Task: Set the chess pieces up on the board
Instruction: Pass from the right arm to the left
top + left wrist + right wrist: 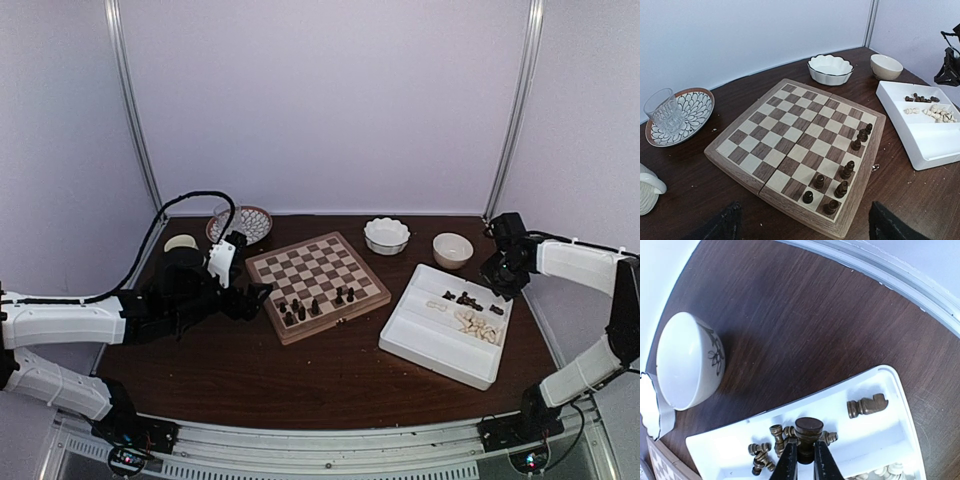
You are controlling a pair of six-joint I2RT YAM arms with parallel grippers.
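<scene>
Right tool [806, 447] pinches one dark chess piece [808, 428] at the white tray [865, 440]; left tool [258, 296] hangs released. Next, probably: lift the piece and carry it to the board [310, 262].

White links, blk joints; left arm [60, 322] w/ blk cable [200, 193].

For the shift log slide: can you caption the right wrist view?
Right gripper pinches a dark chess piece among other dark pieces in the white tray; a cream bowl stands nearby.
</scene>
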